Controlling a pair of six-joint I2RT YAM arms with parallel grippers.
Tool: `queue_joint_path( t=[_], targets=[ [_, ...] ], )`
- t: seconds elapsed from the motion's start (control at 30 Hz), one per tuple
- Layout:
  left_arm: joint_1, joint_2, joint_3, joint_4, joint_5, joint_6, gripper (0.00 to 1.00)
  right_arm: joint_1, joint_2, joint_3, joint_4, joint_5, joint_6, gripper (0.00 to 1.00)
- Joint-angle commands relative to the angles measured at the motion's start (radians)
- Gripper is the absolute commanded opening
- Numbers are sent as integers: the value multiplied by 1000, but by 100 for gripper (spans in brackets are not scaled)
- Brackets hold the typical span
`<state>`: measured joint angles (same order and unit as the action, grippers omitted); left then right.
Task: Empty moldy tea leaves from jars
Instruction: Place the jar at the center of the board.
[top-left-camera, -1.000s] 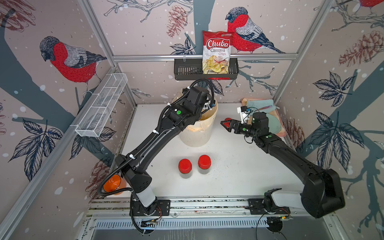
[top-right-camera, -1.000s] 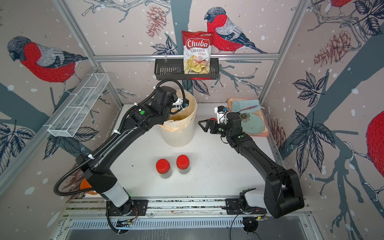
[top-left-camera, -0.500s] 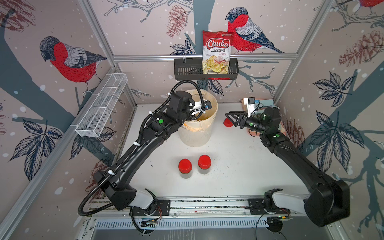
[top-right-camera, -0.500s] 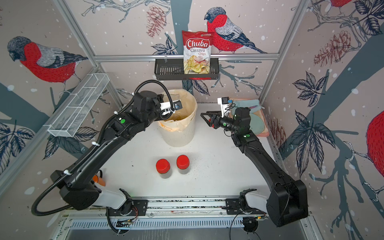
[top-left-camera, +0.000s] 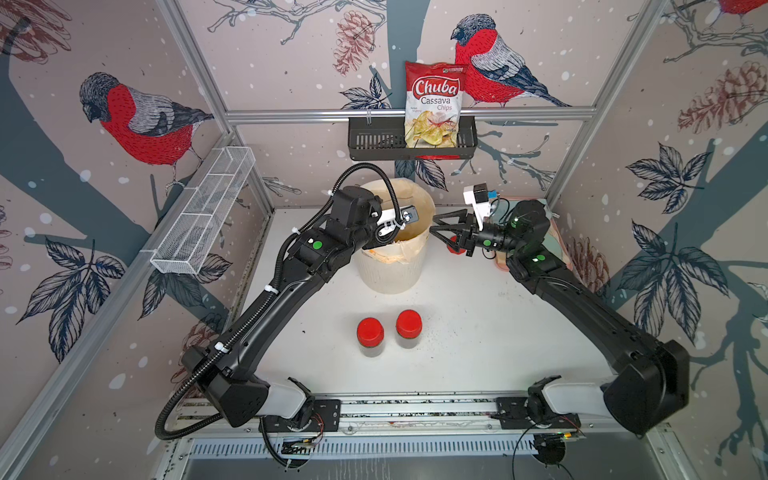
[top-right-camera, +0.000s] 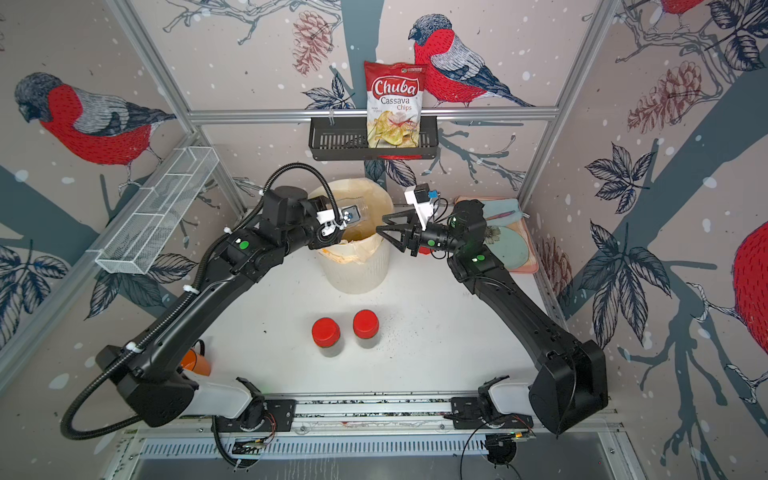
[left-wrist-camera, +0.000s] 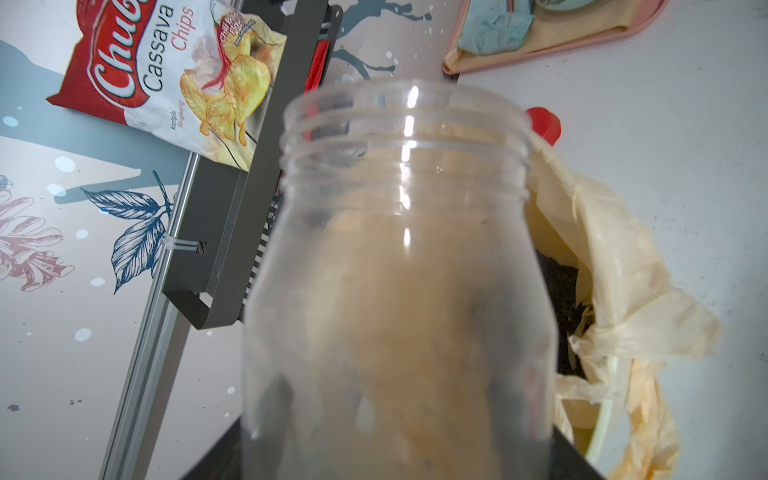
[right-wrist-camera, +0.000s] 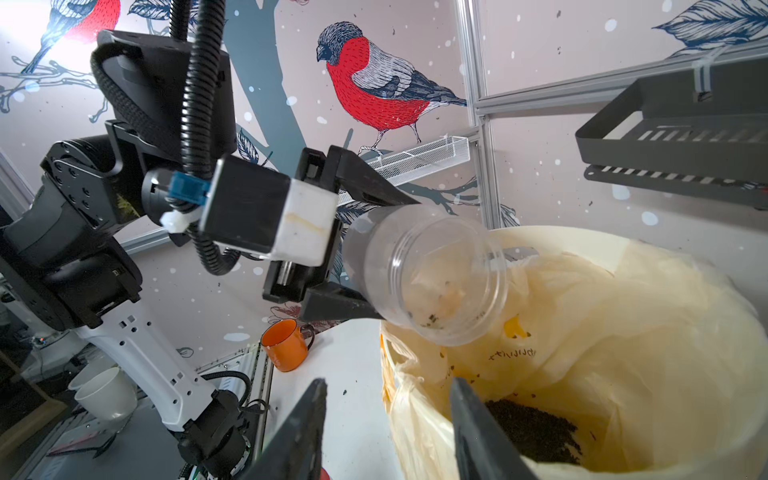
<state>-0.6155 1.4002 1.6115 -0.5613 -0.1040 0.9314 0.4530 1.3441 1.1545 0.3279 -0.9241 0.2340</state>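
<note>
The loose red lid (top-left-camera: 453, 248) is lying on the surface (top-left-camera: 478, 324) between the bin (top-left-camera: 390, 270) and the far right corner. In both top views it is mostly hiding behind the right pincer (top-left-camera: 434, 226) (the left wrist view is catching only its edge past the jar's neck). From above, the left pincer (right-wrist-camera: 390, 257) is all but disappearing behind its own wrist. The right wrist view is showing it clamping the uncapped jar (right-wrist-camera: 428, 274) by the body, with the mouth tilting down over the yellowish liner (right-wrist-camera: 623, 311) at the bin's rim. That jar is looking almost bare, with a few dark bits clinging near its mouth, while the tea leaves (right-wrist-camera: 532, 428) are lying as a dark crumbly heap inside the liner. The right pincer's fingers (right-wrist-camera: 307, 419) are standing apart just beside the bin, with nothing between them. Two capped jars (top-left-camera: 370, 336) (top-left-camera: 409, 328) are standing side by side mid-surface, toward the near edge, with no dark leaves showing through their pale walls. An orange mug (top-right-camera: 195, 361) is peeking out by the near left corner in a top view and in the right wrist view.
</note>
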Motion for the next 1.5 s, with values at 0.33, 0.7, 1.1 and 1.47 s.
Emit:
queue_joint_path(
  t=[0.33, 0.7, 1.1, 1.47],
  targets=[
    [11, -28, -35, 63, 80, -20, 44, 24, 79, 109, -11, -81, -114, 50],
    [13, -38, -49, 72, 98, -19, 44, 36, 180, 202, -25, -112, -130, 50],
    [13, -50, -63, 80, 118, -14, 45, 65, 240, 256, -72, -152, -160, 47],
    [13, -57, -74, 81, 136, -6, 44, 84, 288, 331, -195, -183, -227, 35]
  ],
)
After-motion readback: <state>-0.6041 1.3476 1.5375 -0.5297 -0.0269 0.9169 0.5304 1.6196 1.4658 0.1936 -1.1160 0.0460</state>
